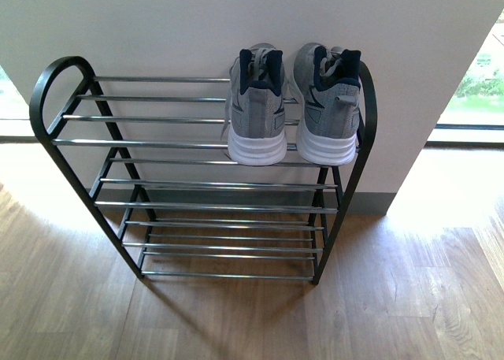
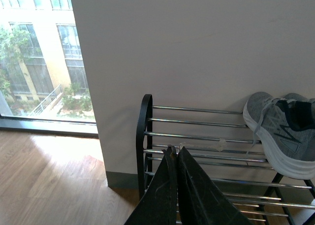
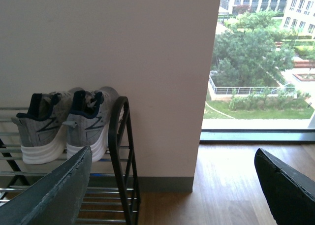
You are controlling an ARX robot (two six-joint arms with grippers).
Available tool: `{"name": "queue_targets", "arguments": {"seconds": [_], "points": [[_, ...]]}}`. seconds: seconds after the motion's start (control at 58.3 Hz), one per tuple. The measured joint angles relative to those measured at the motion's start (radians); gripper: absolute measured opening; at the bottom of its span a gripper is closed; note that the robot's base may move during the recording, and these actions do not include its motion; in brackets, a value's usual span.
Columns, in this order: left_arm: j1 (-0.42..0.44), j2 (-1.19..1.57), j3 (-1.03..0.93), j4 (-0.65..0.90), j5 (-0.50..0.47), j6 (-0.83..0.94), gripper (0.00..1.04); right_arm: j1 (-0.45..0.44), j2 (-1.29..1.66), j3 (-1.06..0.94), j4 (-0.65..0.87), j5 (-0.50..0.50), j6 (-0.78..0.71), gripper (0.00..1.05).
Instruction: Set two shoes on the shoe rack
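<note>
The left-hand shoe (image 1: pixel 257 117) and right-hand shoe (image 1: pixel 329 114) stand side by side, heels outward, on the top tier at the right end of the shoe rack (image 1: pixel 157 144); their dark side marks read as a letter "N". The left arm's fingers (image 2: pixel 194 190) are pressed together, empty; the right arm's fingers (image 3: pixel 54 190) are spread wide, empty.

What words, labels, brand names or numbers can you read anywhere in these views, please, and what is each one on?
Only a letter "N" on each shoe: there is no other legible text in any view.
The shoe at the rack's end and the other shoe each carry a dark angular side mark, which reads as a letter "N".
The shoe rack shows no label or sticker.
</note>
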Motion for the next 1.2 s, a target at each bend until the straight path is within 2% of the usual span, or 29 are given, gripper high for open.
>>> {"name": "queue_targets", "arguments": {"seconds": [0.326, 0.721, 0.841, 0.995, 1.03, 1.201], "points": [[0.0, -0.174, 0.0, -0.169, 0.0, 0.0, 0.01, 0.0, 0.0, 0.0, 0.0, 0.0, 0.0, 0.96], [0.0, -0.278, 0.0, -0.273, 0.0, 0.0, 0.01, 0.0, 0.0, 0.0, 0.0, 0.0, 0.0, 0.96], [0.0, -0.416, 0.0, -0.441, 0.0, 0.0, 0.01, 0.0, 0.0, 0.0, 0.0, 0.0, 0.0, 0.96], [0.001, -0.44, 0.0, -0.454, -0.001, 0.0, 0.01, 0.0, 0.0, 0.0, 0.0, 0.0, 0.0, 0.96], [0.001, -0.441, 0.0, -0.454, 0.0, 0.0, 0.07, 0.0, 0.0, 0.0, 0.0, 0.0, 0.0, 0.96], [0.001, -0.441, 0.0, -0.454, 0.0, 0.0, 0.5, 0.0, 0.0, 0.0, 0.0, 0.0, 0.0, 0.96]]}}
